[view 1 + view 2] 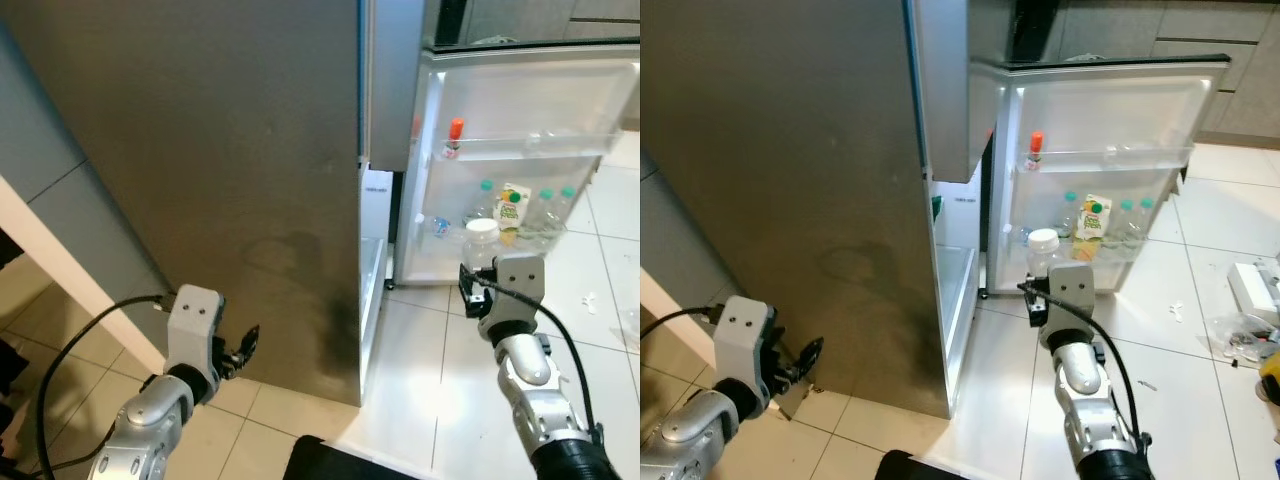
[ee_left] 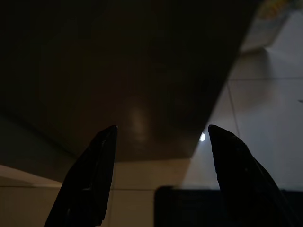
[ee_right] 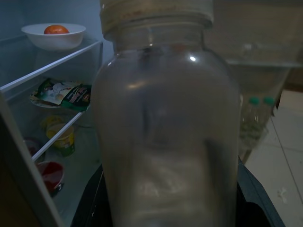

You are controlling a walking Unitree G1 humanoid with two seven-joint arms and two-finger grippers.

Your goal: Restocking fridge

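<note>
Right gripper (image 1: 478,285): raised in front of the open fridge, fingers clamped round a clear jar
Clear jar (image 3: 165,127): upright in the right gripper, pale lid (image 1: 481,228) on top; held just outside the fridge opening, level with the lower door shelf
Left gripper (image 1: 240,350): low beside the fridge's dark side panel, fingers (image 2: 92,175) spread apart with nothing between them
Fridge (image 1: 220,170): tall dark grey cabinet; its side wall faces the camera, the lit interior opens towards the robot's right
Fridge door (image 1: 530,110): swung fully open, white inner face towards the robot
Upper door shelf (image 1: 530,145): carries a small bottle with an orange cap (image 1: 456,128)
Lower door shelf (image 1: 500,235): green-capped bottles (image 1: 545,208) and a yellow-and-white carton (image 1: 512,210) standing side by side
Interior shelves (image 3: 52,64): white bowl (image 3: 53,37) holding an orange fruit (image 3: 56,29) on the upper one; a green packet (image 3: 61,92) on the shelf beneath; tubs lower down, dim
Floor (image 1: 440,370): pale tiles; some packaging (image 1: 1252,290) lies well off to the robot's right
</note>
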